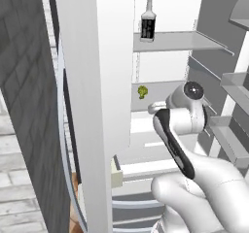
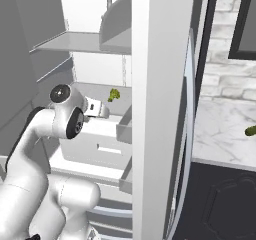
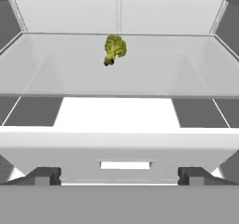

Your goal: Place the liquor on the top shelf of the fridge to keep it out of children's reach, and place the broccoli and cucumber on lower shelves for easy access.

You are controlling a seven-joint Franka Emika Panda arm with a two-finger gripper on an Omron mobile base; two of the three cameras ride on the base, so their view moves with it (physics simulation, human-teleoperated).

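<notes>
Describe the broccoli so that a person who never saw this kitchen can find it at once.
Look inside the open fridge and find the liquor on the top shelf. One shelf lower, towards the back wall, sits the broccoli alone. It is a small, bumpy, yellow-green floret, unlike the dark, smooth glass bottle above.

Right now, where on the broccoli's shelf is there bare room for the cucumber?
The broccoli sits near the back wall, centre. The shelf is bare to its left, right and across the front edge. No crowded spot; the cucumber waits on the counter.

Broccoli (image 2: pixel 114 94) on a lower fridge (image 2: pixel 155 109) shelf, cucumber (image 2: pixel 250 130) outside on the marble counter (image 2: pixel 225 134).
</notes>
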